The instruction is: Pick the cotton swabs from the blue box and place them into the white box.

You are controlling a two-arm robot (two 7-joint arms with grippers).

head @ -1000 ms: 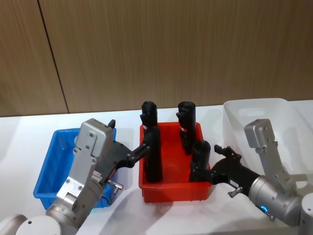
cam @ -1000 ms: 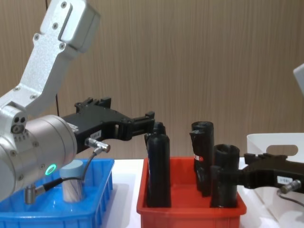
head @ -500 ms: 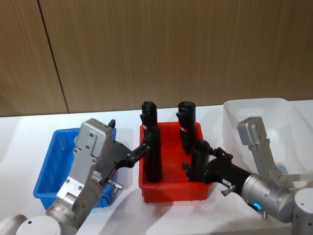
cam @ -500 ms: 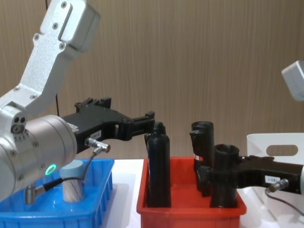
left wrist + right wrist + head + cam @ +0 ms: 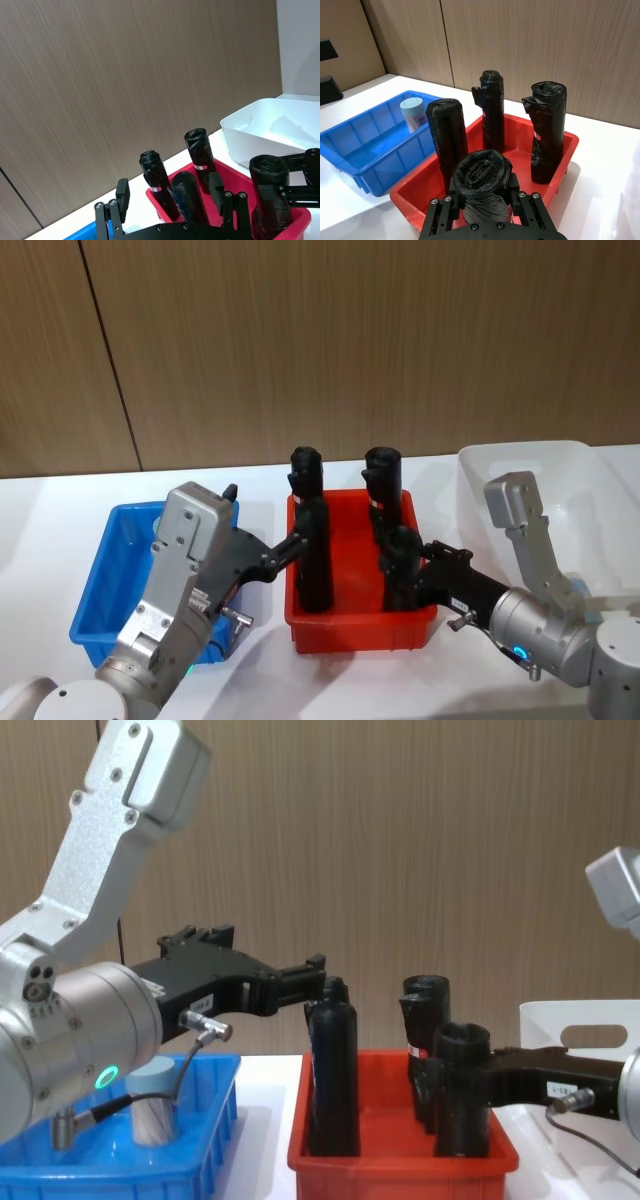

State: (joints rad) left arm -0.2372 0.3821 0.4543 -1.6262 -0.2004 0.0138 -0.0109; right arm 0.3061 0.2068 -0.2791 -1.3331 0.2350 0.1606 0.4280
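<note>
1 tub of cotton swabs (image 5: 412,113) is left in the blue box (image 5: 355,145), near its far edge, while the right gripper (image 5: 482,202), jaws closed around a black cylinder (image 5: 482,185) in the red tray (image 5: 550,172), ignores it, and the left gripper (image 5: 300,982) hangs empty, its jaws wide open, nothing showing in the white box (image 5: 520,465).

No lettering here can be made out. Small white stickers with dark print sit on the left gripper (image 5: 285,988) body and on the right gripper (image 5: 445,1072) arm, too fine to read. Two of the black cylinders (image 5: 547,131) carry a pale label patch with a red mark, also illegible. The cotton swabs tub (image 5: 412,114) shows a label band, its print unreadable.
</note>
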